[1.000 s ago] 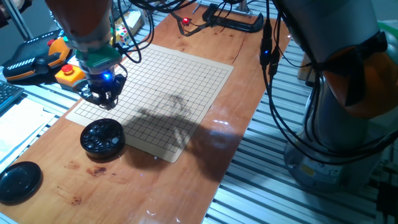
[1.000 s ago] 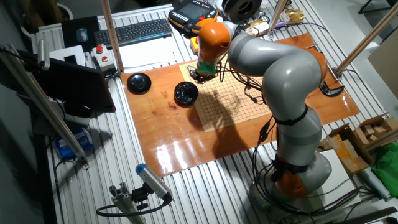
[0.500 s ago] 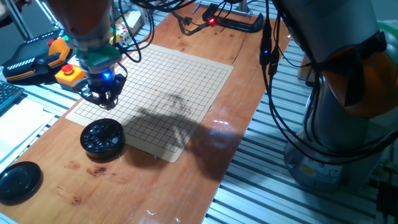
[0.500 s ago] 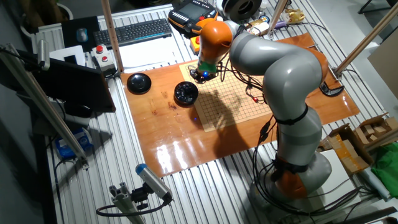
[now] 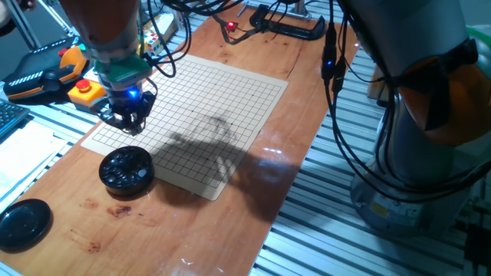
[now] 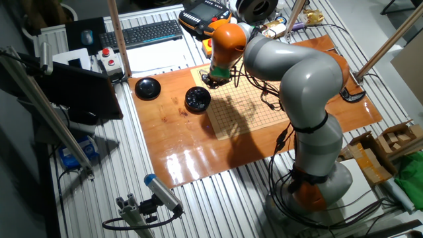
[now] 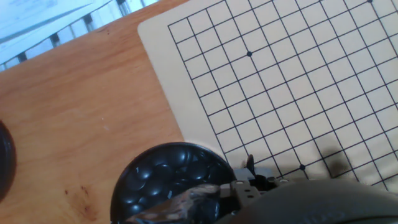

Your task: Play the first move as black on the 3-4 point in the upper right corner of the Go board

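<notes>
**Black stones in their bowl, arm hovering at the board's edge**

Black and glossy, the stones (image 7: 163, 180) sit heaped in the round bowl (image 5: 126, 169), which rests on the wooden surface (image 5: 253, 192) touching the edge of the Go board (image 5: 207, 115). From one fixed view the bowl lies at about 6 o'clock from the pincer (image 5: 127, 121), just beside it; a second dark round dish (image 5: 23, 222) sits well apart at about 8 o'clock from the bowl. The pincer hangs over the board's edge by the bowl with a blue light glowing on its body. Whether its fingers are apart, closed or holding a stone I cannot tell: they show only as a dark cluster in both fixed views, and the hand view catches just a blurred grey edge at the bottom.

In the hand view the board grid fills the upper right, with a star dot (image 7: 249, 54) near 12 o'clock; no stone lies on any crossing visible there.

Against the frames from a second and half a second ago, the arm, bowl and board look unmoved. The small red light (image 5: 229, 26) near the clamp at the far end of the surface sits where it was a second ago, though half a second ago it showed further right.
</notes>
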`<state>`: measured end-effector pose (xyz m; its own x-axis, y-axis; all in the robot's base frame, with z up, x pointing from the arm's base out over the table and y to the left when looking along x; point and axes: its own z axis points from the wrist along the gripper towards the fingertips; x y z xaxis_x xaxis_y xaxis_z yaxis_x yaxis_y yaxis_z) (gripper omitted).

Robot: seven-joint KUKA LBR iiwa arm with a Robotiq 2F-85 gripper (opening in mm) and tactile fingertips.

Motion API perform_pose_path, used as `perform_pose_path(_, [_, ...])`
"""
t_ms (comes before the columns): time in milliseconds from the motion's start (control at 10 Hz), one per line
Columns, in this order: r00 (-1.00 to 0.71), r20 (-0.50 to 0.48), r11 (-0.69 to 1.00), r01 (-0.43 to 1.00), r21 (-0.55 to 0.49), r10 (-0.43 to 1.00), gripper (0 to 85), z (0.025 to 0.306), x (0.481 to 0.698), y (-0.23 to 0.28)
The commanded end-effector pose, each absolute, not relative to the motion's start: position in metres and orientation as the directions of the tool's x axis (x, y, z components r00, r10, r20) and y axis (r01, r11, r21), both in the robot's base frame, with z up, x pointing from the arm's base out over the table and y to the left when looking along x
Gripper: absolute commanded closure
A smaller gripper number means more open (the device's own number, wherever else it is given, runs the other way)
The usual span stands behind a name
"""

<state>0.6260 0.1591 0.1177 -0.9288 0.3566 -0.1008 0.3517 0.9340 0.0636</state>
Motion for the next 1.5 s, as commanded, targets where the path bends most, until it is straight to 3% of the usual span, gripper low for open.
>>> perform_pose_path(0, [-0.93,-0.106,0.936,0.348,0.055,0.352,84.0,0.117,0.629,0.158])
perform_pose_path(1000, [-0.931,-0.118,0.938,0.342,0.049,0.346,84.0,0.109,0.661,0.135])
perform_pose_path(1400, [-0.933,-0.116,0.94,0.337,0.05,0.34,84.0,0.108,0.662,0.134])
